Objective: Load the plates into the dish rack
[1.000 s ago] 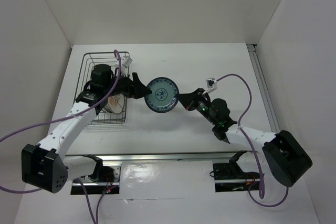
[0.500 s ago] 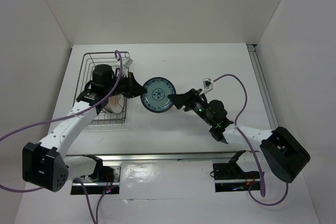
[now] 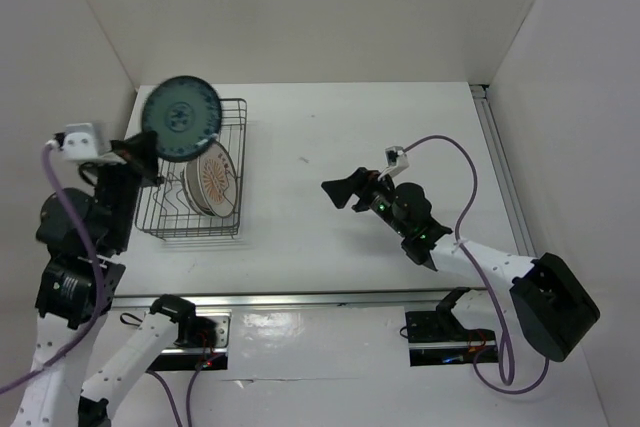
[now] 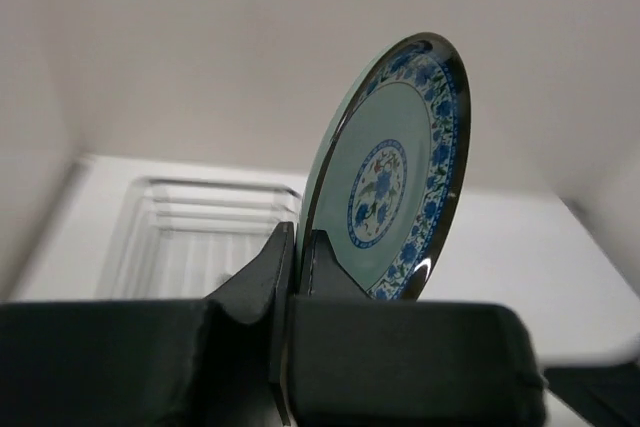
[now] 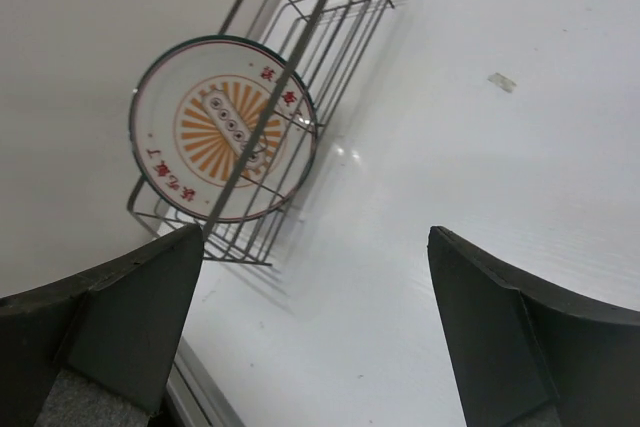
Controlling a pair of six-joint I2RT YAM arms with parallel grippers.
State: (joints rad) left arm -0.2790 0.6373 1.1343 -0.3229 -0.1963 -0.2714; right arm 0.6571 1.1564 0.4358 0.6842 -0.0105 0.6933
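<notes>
My left gripper is shut on the lower rim of the teal-patterned plate, holding it upright and high over the dish rack's left end. In the left wrist view the plate stands on edge between the fingertips, with the rack blurred below. A cream plate with an orange sunburst stands upright in the rack, another plate close behind it. My right gripper is open and holds nothing, low over the table's middle and facing the rack. Its wrist view shows the sunburst plate behind the rack wires.
The white table is enclosed by white walls at the back and sides. A metal rail runs along its right edge and another along the near edge by the arm bases.
The teal plate was held between both grippers at the table's middle. The left gripper shut on it and carried it up and left over the rack. The right gripper opened and let go.
</notes>
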